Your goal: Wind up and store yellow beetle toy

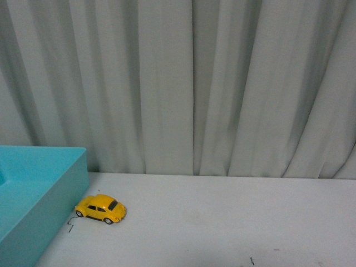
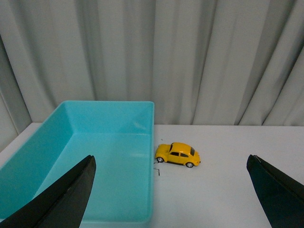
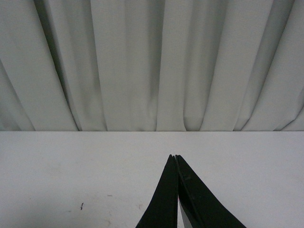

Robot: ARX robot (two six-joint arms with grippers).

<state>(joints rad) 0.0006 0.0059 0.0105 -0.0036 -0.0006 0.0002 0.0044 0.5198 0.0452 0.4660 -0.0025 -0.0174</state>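
Yellow beetle stands on its four wheels on the white table, outside the teal bin, one end just beside the bin's outer wall; contact or a small gap, cannot tell. Not stored yet, and the open-topped bin next to it makes for a short trip later. Left gripper spread wide, empty, well back from the toy, which sits between the two fingers in the left wrist view; reads as lined up for an approach. Right gripper has its jaws pressed together, nothing held, over bare table far from the toy; probably idle. Toy: glossy rounded shell, dark windows, black tyres with silver hubs, side-on to the front camera. Small dark mark on the table beside it
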